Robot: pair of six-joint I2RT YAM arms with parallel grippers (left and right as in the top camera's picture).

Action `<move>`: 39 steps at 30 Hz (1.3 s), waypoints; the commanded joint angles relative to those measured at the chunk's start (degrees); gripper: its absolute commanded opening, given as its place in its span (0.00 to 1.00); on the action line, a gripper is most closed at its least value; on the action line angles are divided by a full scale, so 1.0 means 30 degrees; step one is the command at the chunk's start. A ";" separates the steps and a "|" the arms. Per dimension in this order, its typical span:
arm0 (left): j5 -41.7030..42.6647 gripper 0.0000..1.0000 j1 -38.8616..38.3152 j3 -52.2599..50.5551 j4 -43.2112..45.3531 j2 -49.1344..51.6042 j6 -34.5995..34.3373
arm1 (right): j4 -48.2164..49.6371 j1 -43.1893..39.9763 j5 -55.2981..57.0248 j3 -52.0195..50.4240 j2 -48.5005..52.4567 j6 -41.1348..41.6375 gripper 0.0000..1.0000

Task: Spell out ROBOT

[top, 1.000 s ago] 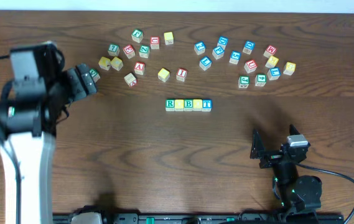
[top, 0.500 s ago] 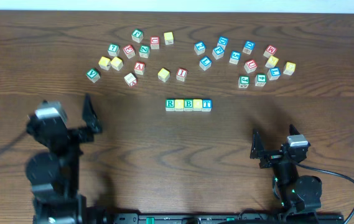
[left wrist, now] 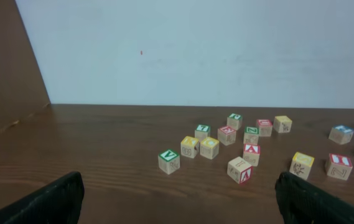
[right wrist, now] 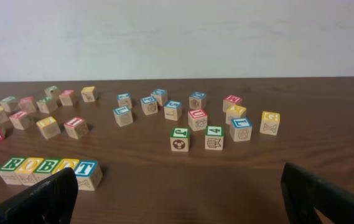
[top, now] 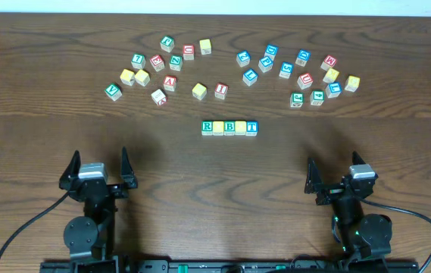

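Note:
A row of letter blocks (top: 229, 127) lies at the table's middle; in the right wrist view it (right wrist: 47, 170) reads R, O, B, O, T from left to right. Loose letter blocks lie in a left cluster (top: 162, 68) and a right cluster (top: 298, 72) behind it. My left gripper (top: 98, 171) is open and empty near the front left edge. My right gripper (top: 335, 176) is open and empty near the front right edge. Both are well apart from the blocks.
In the left wrist view the left cluster (left wrist: 226, 146) lies ahead, before a white wall (left wrist: 195, 50). In the right wrist view the right cluster (right wrist: 208, 118) lies ahead. Bare wooden table (top: 215, 197) lies between the grippers.
My left arm has drawn back from the far left cluster to the front left edge and is still moving, well above the table, gripper open. The right arm and the blocks have not moved.

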 commanded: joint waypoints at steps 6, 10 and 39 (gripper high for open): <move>0.0204 0.97 0.0044 -0.1078 -0.1115 -0.0510 0.0357 | -0.0080 -0.0087 -0.0044 -0.0029 -0.0117 -0.0168 0.99; -0.0087 0.97 0.0044 -0.1078 -0.2229 -0.0517 0.0335 | -0.0080 -0.0087 -0.0044 -0.0029 -0.0117 -0.0168 0.99; -0.0109 0.97 0.0044 -0.1078 -0.2222 -0.0510 0.0335 | -0.0087 -0.0087 -0.0044 -0.0029 -0.0117 -0.0168 0.99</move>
